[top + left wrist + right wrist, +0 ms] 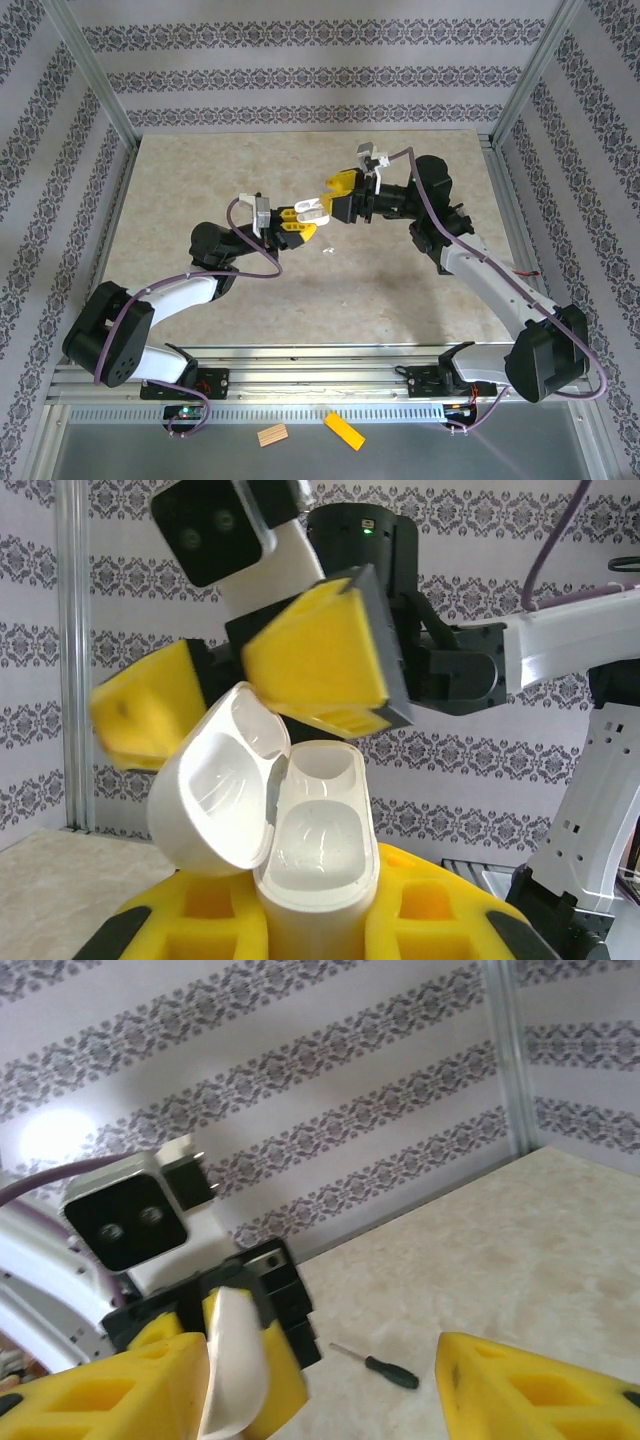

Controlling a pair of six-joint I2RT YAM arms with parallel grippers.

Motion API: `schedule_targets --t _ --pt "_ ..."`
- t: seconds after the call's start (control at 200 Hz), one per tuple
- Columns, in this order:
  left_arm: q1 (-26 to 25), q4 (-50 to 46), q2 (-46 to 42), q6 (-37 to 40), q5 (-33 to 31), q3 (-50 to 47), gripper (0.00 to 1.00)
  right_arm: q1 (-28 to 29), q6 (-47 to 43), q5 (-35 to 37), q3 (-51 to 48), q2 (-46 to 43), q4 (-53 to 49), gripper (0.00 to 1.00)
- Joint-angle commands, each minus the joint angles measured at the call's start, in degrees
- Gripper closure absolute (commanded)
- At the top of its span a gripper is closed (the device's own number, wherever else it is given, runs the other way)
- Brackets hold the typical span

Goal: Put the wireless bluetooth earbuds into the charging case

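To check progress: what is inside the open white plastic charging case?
Both glossy wells of the white plastic charging case look empty; their deepest parts are hidden by the rim.

A robot lab test cell: aluminium posts [95, 80] frame wallpapered panels [300, 70] beyond the right gripper [350, 1400]. The left arm [170, 300] and right arm [490, 280] are bolted to a rail [320, 372] behind it, at the near edge of a stone-look table [400, 290]. A screwdriver [390, 1368] lies just past it.

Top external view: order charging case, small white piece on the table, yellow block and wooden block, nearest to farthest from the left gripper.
1. charging case, in the left gripper.
2. small white piece, on the table beside it.
3. yellow block, wooden block, near edge: too close to call.
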Motion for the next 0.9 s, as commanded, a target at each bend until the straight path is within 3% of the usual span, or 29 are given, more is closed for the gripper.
schedule_targets --t 0.0,0.225,0.43,0.68,0.894 --pt "-0.3 2.4 -1.3 2.5 1.7 -0.5 0.99 -0.8 1.5 3.4 2.0 1.3 -0.3 0.35" --pt "0.1 -4.7 -3.6 9.9 -5.0 -1.9 0.99 -0.9 2.0 2.0 1.0 -0.5 1.2 0.12" --pt "1.1 -11.6 -4.7 18.2 -13.9 -4.0 1.0 -0.9 1.7 4.5 -1.4 -5.1 1.1 0.03" --pt "2.2 -16.0 -6.2 25.8 -25.1 -6.6 1.0 -3.0 3.9 19.3 -5.3 -6.2 -4.1 0.06" --pt "2.4 -17.0 -7.0 28.0 -31.2 -8.4 1.0 -3.2 5.9 32.0 -0.3 2.4 -26.1 0.13"
